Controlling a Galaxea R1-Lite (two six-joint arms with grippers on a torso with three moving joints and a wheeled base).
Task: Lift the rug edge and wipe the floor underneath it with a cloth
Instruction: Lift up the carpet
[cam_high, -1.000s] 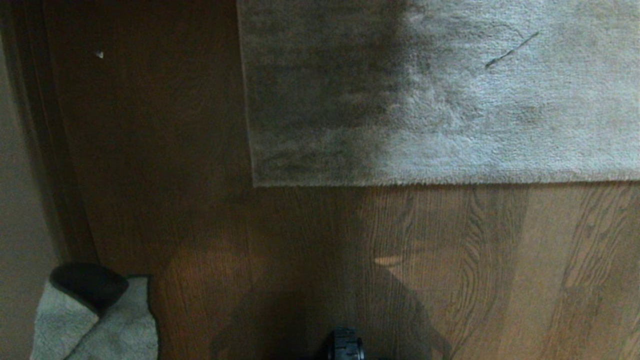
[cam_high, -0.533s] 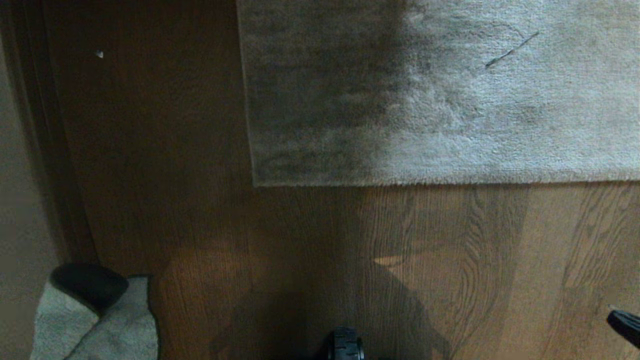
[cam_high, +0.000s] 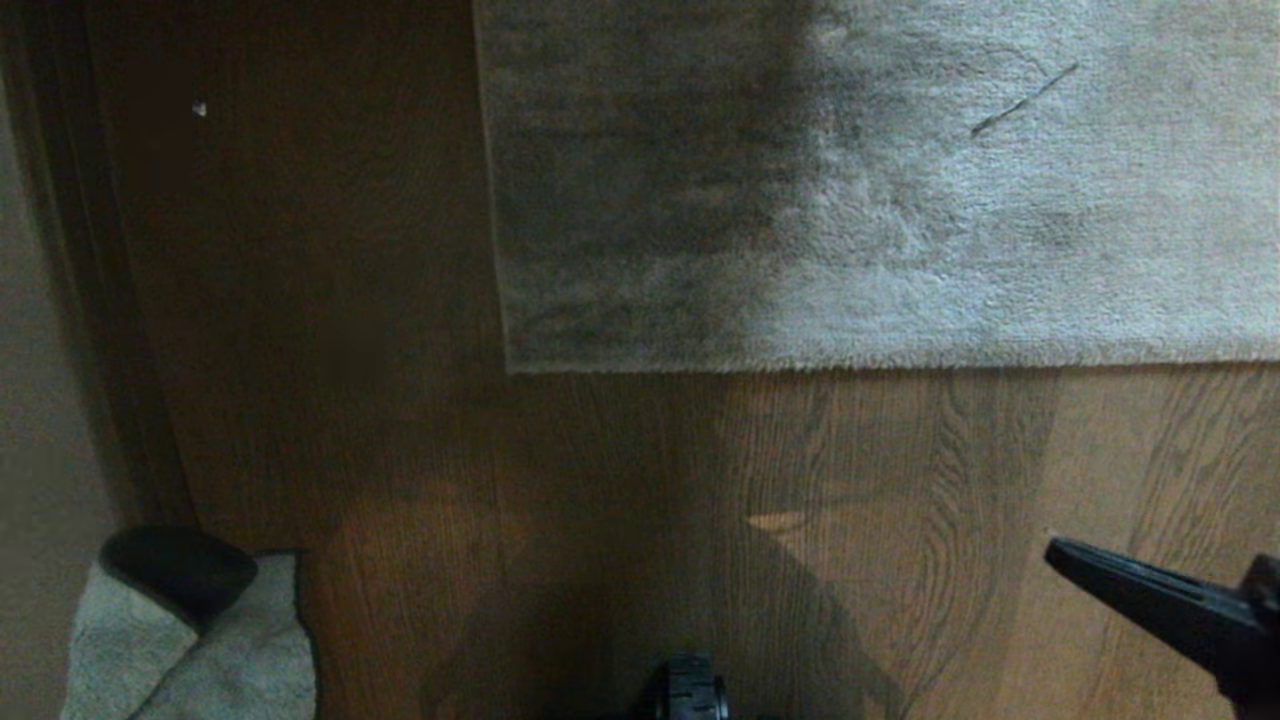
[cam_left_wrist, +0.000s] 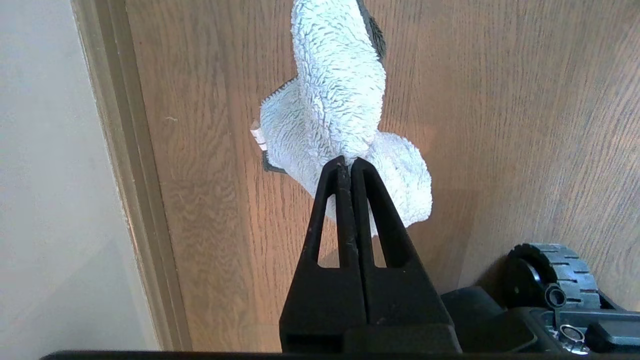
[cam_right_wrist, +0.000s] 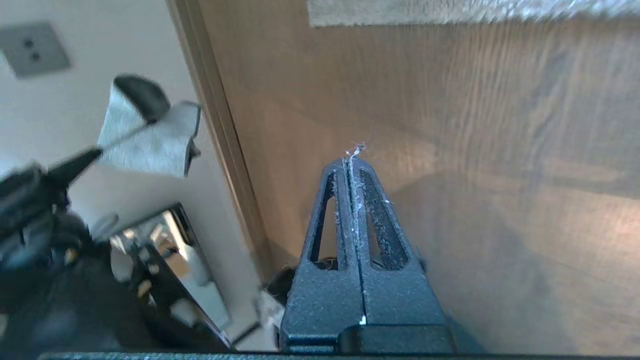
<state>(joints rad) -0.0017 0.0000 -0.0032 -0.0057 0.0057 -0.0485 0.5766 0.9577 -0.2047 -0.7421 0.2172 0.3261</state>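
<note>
The large grey-beige rug lies flat on the brown wood floor. The rug edge runs straight across the head view and ends in a square corner. My left gripper is shut on the pale terry cloth, which hangs from it above the floor at the lower left of the head view. My right gripper comes in from the lower right, shut and holding nothing, short of the rug edge. In the right wrist view its tip carries lint, with the rug edge ahead.
A wall with a baseboard runs along the left side, and a wall socket sits on it. My base wheel shows at the bottom middle. A thin dark streak marks the rug, and a small white speck lies on the floor.
My right gripper has entered the head view from the lower right edge and reached further in toward the rug. The left gripper, cloth and rug have not moved.
</note>
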